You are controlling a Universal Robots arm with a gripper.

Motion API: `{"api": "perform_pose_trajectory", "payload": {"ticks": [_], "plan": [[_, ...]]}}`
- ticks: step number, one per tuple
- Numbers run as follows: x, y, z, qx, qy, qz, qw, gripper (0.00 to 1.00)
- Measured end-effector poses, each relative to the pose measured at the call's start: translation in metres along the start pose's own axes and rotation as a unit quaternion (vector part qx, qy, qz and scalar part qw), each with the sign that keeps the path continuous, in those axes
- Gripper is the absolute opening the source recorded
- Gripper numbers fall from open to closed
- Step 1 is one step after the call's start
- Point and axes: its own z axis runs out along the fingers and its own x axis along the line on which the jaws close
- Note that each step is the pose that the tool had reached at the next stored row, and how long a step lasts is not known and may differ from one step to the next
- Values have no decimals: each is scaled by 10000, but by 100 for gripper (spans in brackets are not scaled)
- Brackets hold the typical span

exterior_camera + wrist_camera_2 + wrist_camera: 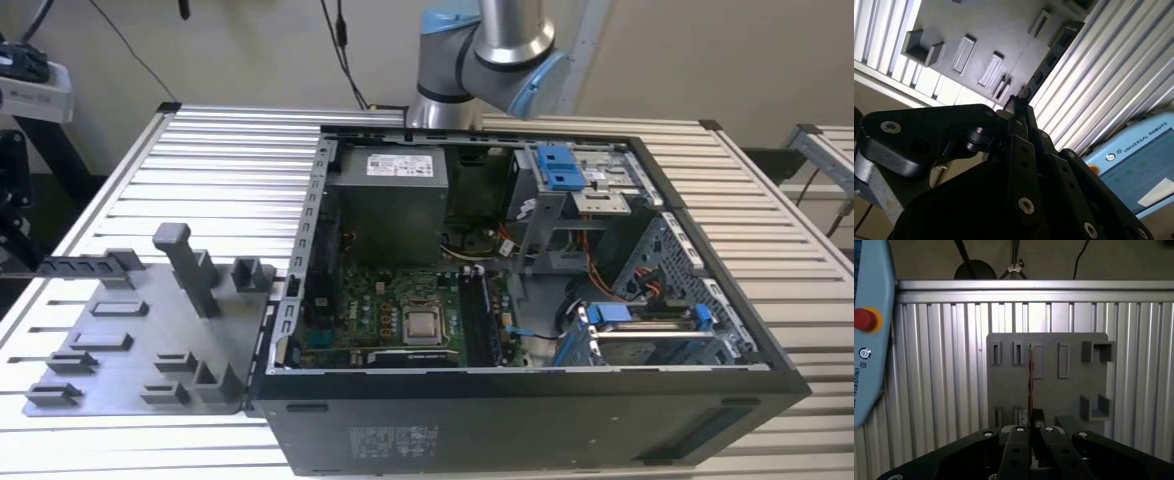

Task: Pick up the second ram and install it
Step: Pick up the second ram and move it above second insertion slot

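The second ram (83, 266) is a thin dark stick with a notched edge, held in the air at the exterior view's left, over the far-left corner of the grey tray (134, 350). My gripper (24, 266) is shut on one end of it at the picture's left edge. In the first wrist view the ram (1030, 375) shows edge-on as a thin line rising from the gripper (1030, 426), in front of the tray (1054, 390). The second wrist view has the ram (1051, 55) reaching out from the gripper (1016, 106) toward the tray (979, 30).
An open computer case (534, 400) lies on the slatted table (214, 150), with the motherboard (387, 320) and its long black slots (477, 320) inside. Grey blocks and a post (187, 265) stand on the tray. A blue teach pendant (869, 340) lies beyond the table.
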Motion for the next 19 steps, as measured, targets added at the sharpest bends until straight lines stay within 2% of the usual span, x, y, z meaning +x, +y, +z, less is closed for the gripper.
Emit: {"api": "perform_pose_trajectory", "payload": {"ticks": [3,7,19], "plan": [[-2,0,-23,-1,1,0,10000,14],[-5,1,-90,0,0,0,10000,14],[-18,1,-342,0,0,3,10000,14]]}}
